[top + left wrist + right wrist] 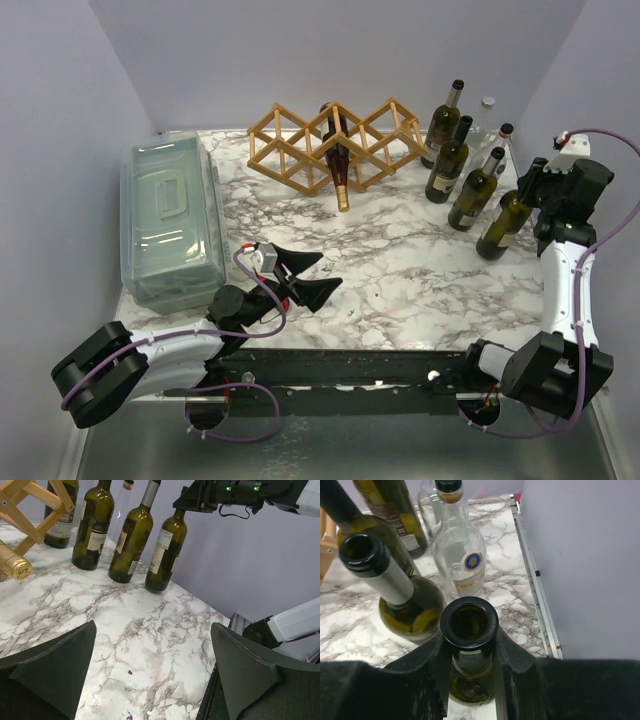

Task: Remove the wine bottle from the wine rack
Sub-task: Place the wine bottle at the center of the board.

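Top view, wine rack (335, 145): stood at the back middle of the marble table (400, 270).
Top view, wine bottle (337, 160): lay in the rack's middle cell, with its gold-capped neck pointing toward the arms.
Top view, left gripper (328, 274): sat low over the near marble, jaws wide and empty.
Top view, right gripper (525, 195): was at the neck of the nearest green bottle (503, 228), which stood at the right.
Left wrist view, fingers (60, 665): were spread over bare marble.
Right wrist view, right gripper: was clamped round the green bottle's neck under its open rim.

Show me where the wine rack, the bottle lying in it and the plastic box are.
wine rack (306, 132), top view, a joint of its slats.
bottle in the rack (342, 198), top view, its gold-foiled neck.
plastic box (170, 215), top view, its lid.
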Controlling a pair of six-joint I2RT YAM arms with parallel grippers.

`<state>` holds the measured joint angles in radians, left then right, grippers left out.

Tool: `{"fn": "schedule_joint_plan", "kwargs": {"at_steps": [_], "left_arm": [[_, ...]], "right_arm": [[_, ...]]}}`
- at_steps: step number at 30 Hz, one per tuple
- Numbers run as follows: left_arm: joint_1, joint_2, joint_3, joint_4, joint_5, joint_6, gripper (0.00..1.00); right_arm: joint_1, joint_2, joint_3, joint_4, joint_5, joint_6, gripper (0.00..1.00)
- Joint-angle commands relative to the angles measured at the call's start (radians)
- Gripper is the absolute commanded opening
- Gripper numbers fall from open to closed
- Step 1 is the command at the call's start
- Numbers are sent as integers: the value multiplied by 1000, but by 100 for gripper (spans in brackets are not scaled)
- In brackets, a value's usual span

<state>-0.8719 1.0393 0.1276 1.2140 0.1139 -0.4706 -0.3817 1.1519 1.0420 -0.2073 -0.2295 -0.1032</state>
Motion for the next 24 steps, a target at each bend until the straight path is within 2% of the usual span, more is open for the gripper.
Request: {"fn": "schedule_joint_plan", "kwargs": {"at_steps": [1,8,21,24], "left_arm": [[5,-12,-11,0,32,1,99],[5,-12,-8,-1,35,-2,99],[8,-17,-15,-4,33,0,99],[8,-19,-15,-3,36,0,99]], "right_arm": [[-14,3,-4,198,-9,16,0],[-19,22,-49,312,-30,29,0],[-21,21,-112,342,-43,13,0],[-21,17,-120,333,-49,5,5]]}}
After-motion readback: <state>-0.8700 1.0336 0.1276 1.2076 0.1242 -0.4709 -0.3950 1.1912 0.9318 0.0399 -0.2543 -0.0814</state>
